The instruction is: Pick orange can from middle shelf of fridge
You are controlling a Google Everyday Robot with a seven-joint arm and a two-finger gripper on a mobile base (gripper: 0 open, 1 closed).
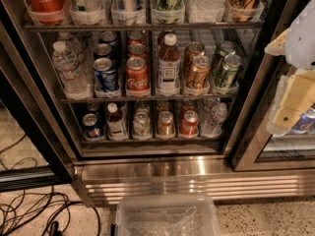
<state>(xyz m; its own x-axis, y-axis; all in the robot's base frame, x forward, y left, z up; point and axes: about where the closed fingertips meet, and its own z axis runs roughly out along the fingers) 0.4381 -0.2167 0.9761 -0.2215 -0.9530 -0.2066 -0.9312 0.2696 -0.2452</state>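
Closest to the lens, a clear plastic bin [167, 214] sits on the speckled floor, with black cables [29, 211] coiled to its left. Behind it stands the fridge [162, 172], its shelves open to view. The orange can [198, 73] stands upright in the front row of the middle shelf [147, 99], between a white-capped bottle [168, 65] and a green can [227, 71]. A second copper-coloured can stands right behind it. The claw [288, 109] hangs at the right edge, outside the shelves and before the door frame, well apart from the orange can. It is spread wide open.
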